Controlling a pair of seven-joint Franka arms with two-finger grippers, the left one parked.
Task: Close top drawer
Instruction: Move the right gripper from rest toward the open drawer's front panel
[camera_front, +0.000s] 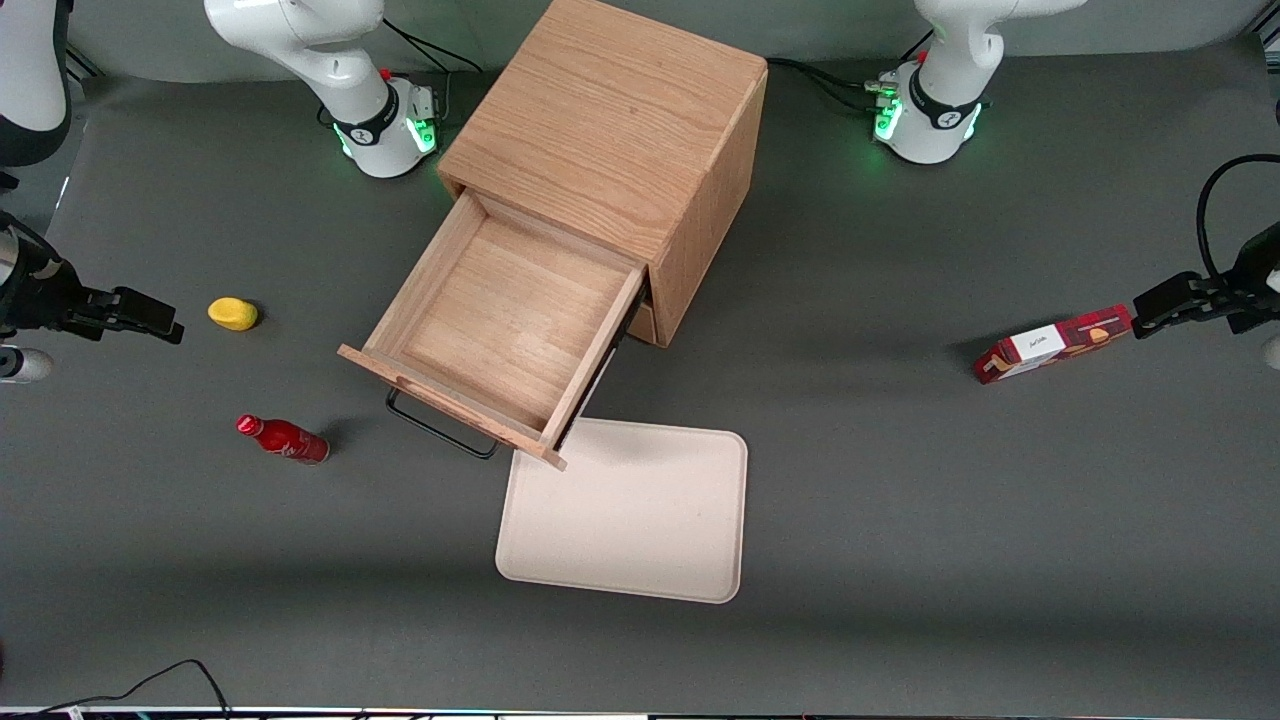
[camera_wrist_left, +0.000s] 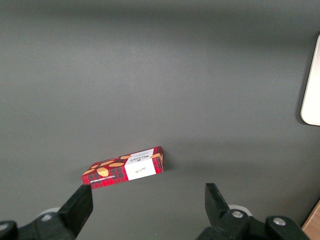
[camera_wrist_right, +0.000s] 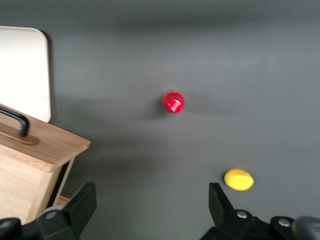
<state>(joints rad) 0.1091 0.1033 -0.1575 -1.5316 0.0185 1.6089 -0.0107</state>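
My right arm's black two-finger gripper (camera_wrist_right: 152, 210) hangs spread wide and empty at the working arm's end of the grey table (camera_front: 900, 560), well apart from the cabinet. The shallow light-oak top drawer (camera_front: 495, 325) with its black wire handle (camera_front: 440, 428) juts fully out of the square wooden cabinet (camera_front: 610, 120), front corner over the cream tray (camera_front: 640, 520). Risk as I see it: an off-centre push racks the drawer in its runners, or slides the whole cabinet.

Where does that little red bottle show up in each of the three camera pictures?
Front view: the red bottle stands on the table toward the working arm's end, nearer the camera than the yellow lump.
Right wrist view: seen from above, its cap facing the camera; the open gripper hangs over the table.
Left wrist view: not in it.
Shared landmark: the yellow lump.
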